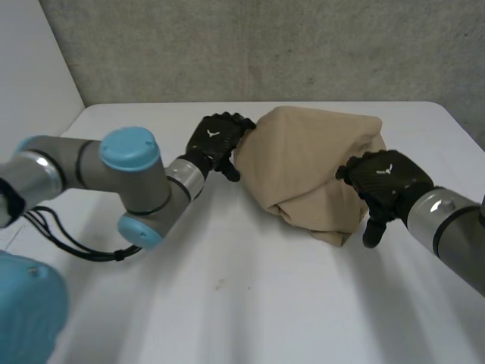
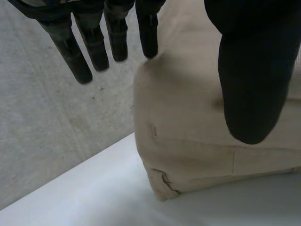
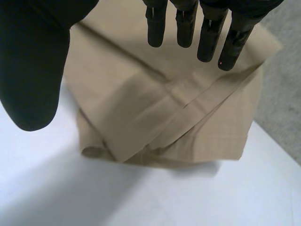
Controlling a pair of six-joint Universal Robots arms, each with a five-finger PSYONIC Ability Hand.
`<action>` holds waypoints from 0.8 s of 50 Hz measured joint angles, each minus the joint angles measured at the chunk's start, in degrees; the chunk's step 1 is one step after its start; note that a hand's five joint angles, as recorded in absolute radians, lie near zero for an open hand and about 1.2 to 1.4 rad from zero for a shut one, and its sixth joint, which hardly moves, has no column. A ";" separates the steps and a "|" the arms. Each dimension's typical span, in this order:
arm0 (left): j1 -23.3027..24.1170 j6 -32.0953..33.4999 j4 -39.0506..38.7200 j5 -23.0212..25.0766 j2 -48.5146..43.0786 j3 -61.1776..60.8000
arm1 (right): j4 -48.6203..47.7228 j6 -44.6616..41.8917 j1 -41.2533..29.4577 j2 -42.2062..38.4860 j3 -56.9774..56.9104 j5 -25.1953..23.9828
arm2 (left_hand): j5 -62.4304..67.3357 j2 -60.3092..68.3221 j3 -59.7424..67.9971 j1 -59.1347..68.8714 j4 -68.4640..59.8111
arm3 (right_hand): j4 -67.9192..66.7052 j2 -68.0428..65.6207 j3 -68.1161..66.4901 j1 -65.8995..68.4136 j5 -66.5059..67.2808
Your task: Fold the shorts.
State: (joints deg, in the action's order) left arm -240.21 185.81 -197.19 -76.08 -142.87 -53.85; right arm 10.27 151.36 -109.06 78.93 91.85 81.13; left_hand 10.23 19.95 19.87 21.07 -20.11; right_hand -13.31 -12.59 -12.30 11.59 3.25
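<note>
Tan shorts (image 1: 311,163) lie in a loose, humped fold between our hands. Our left hand (image 1: 216,140) sits at the shorts' left edge, our right hand (image 1: 386,178) over their right side. Both have fingers straight and spread, gripping nothing. We judge the fold made but untidy, so the next move is to lift it away to the left. Under the shorts is a white table (image 1: 250,303), and beyond them a grey concrete wall (image 1: 265,45).

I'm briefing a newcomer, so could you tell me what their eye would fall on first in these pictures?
The tan shorts lie in a loosely folded heap toward the far side of the white table. The black left hand is at the heap's left edge and the right hand is at its near right side. Both hands are open.
</note>
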 measured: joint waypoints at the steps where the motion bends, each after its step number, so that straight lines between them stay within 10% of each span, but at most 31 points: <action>1: 0.17 0.19 -0.36 0.16 -1.39 1.45 | -0.41 0.00 0.22 0.17 0.89 -0.03 | 2.35 2.77 2.41 2.74 -2.37 | 0.00 0.00 0.00 0.00 0.00; 10: 0.54 0.51 -0.75 -0.38 -4.39 4.49 | -3.02 -0.02 1.41 1.52 4.55 -0.11 | 43.83 45.58 45.27 43.46 -45.98 | 0.00 0.00 0.00 0.00 0.00; 27: -10.67 6.10 -5.54 -26.66 22.25 -12.84 | -4.91 -0.01 1.34 2.83 6.33 -0.10 | 44.27 47.74 48.24 43.46 -48.42 | 0.00 0.00 0.00 0.00 0.00; 33: -13.49 6.73 -13.04 -24.68 31.15 -15.55 | -5.03 0.05 1.32 2.83 6.41 -0.09 | 44.27 48.00 48.54 43.43 -48.56 | 0.00 0.00 0.04 0.00 0.00; 40: -10.17 6.18 -18.31 -11.14 33.76 -16.06 | -5.05 0.15 1.37 3.07 6.87 -0.05 | 44.27 48.11 48.79 43.43 -48.92 | 0.00 0.00 0.00 0.00 0.00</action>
State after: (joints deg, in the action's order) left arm -250.38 191.99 -215.51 -87.22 -109.11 -69.91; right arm 5.22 151.51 -107.70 82.00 98.71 81.08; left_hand 54.49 68.06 68.66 64.50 -69.04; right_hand -13.31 -12.59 -12.30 11.59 3.25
